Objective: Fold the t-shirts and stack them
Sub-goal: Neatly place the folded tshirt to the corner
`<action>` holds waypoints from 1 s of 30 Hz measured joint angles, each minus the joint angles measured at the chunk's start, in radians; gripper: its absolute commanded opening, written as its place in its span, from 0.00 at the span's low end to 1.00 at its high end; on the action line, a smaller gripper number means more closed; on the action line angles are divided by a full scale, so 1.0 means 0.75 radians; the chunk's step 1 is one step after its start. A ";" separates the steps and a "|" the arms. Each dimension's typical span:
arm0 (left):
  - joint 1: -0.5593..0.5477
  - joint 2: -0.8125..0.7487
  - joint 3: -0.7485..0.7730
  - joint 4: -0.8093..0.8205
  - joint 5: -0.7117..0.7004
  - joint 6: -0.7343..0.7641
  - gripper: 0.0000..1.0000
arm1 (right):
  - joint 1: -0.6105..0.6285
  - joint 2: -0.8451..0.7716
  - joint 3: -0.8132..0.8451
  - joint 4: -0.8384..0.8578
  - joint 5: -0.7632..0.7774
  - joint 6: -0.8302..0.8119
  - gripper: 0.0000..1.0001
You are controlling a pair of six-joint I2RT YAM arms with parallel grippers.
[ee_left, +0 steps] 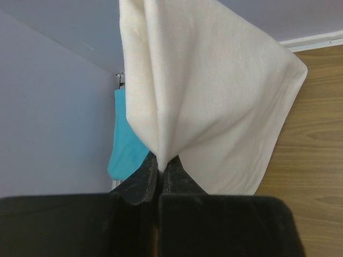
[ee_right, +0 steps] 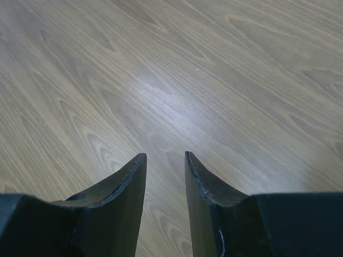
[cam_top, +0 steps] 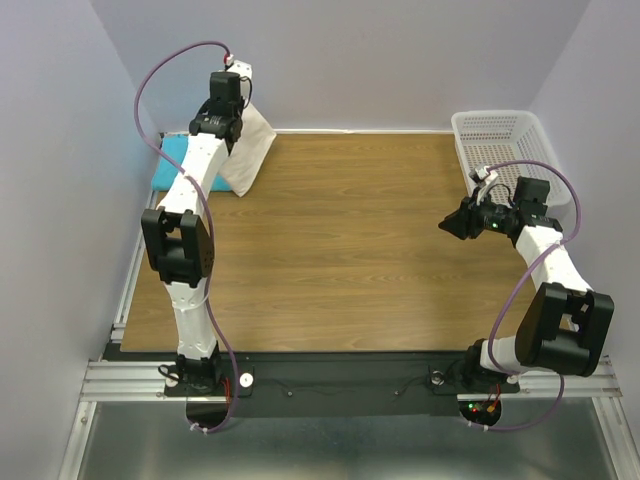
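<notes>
I am looking at a brown wood-grain tabletop closed in by pale lilac walls at the back and on both sides. A silver slotted rail runs along the near edge, where both arms are bolted.

At the far left corner my left gripper has its jaws pressed together on a pinch of the plain cream-white cloth t-shirt. The shirt hangs from the gripper in a loose fold, and its lower end reaches the wood. Whether it rests there, I cannot tell.

The plain turquoise-blue cloth t-shirt lies flat against the left wall, just beside and partly behind the cream one.

A white plastic mesh basket sits in the far right corner.

My right gripper hangs over bare wood near the basket, with its jaws apart and nothing between them.
</notes>
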 measured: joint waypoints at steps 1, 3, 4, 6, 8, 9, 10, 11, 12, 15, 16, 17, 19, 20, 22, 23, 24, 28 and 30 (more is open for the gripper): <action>0.004 0.000 0.005 -0.003 0.001 -0.005 0.00 | 0.000 0.000 0.000 -0.001 0.000 0.001 0.40; 0.012 0.001 0.027 -0.020 0.003 -0.014 0.00 | 0.000 0.000 0.000 -0.001 0.000 0.001 0.40; 0.017 0.002 0.056 -0.032 0.005 -0.022 0.00 | 0.000 0.000 0.000 -0.001 -0.001 0.000 0.40; 0.025 0.002 0.107 -0.036 0.008 -0.037 0.00 | 0.000 0.000 0.000 -0.001 -0.002 0.000 0.40; 0.032 0.002 0.152 -0.034 0.012 -0.050 0.00 | 0.000 0.000 0.000 -0.001 -0.004 0.001 0.40; 0.032 0.002 0.171 -0.026 0.016 -0.057 0.00 | 0.000 0.000 0.000 -0.001 -0.004 0.000 0.40; 0.033 0.002 0.185 -0.018 0.018 -0.065 0.00 | 0.000 0.000 0.000 -0.001 -0.004 0.000 0.40; 0.035 0.002 0.196 -0.009 0.021 -0.070 0.00 | 0.000 0.000 0.000 -0.001 -0.004 0.000 0.40; 0.038 0.002 0.199 -0.001 0.023 -0.075 0.00 | 0.000 0.000 0.000 -0.001 -0.004 0.000 0.40; 0.045 0.002 0.199 -0.007 0.035 -0.084 0.00 | 0.000 0.000 0.000 -0.001 -0.004 0.000 0.40; 0.049 0.003 0.199 -0.014 0.042 -0.091 0.00 | 0.000 0.000 0.000 -0.002 -0.004 0.000 0.40; 0.051 0.003 0.199 -0.018 0.050 -0.099 0.00 | 0.000 0.000 0.000 -0.002 -0.004 0.000 0.40; 0.058 0.003 0.199 -0.020 0.068 -0.115 0.00 | 0.000 0.000 0.000 -0.002 -0.004 0.000 0.40; 0.065 0.003 0.199 -0.020 0.073 -0.122 0.00 | 0.000 0.000 0.000 -0.002 -0.004 0.000 0.40; 0.076 0.004 0.199 -0.021 0.090 -0.142 0.00 | 0.000 0.000 0.000 -0.002 -0.004 0.000 0.40; 0.082 0.004 0.199 -0.022 0.096 -0.153 0.00 | 0.000 0.000 0.000 -0.002 -0.004 0.000 0.40; 0.087 0.005 0.199 -0.022 0.105 -0.166 0.00 | 0.000 0.000 0.000 -0.002 -0.004 0.000 0.40; 0.107 0.019 0.199 -0.034 0.123 -0.209 0.00 | 0.000 0.000 0.000 -0.003 -0.004 0.000 0.40; 0.115 0.035 0.199 -0.041 0.131 -0.228 0.00 | 0.000 0.000 0.000 -0.005 -0.004 0.000 0.40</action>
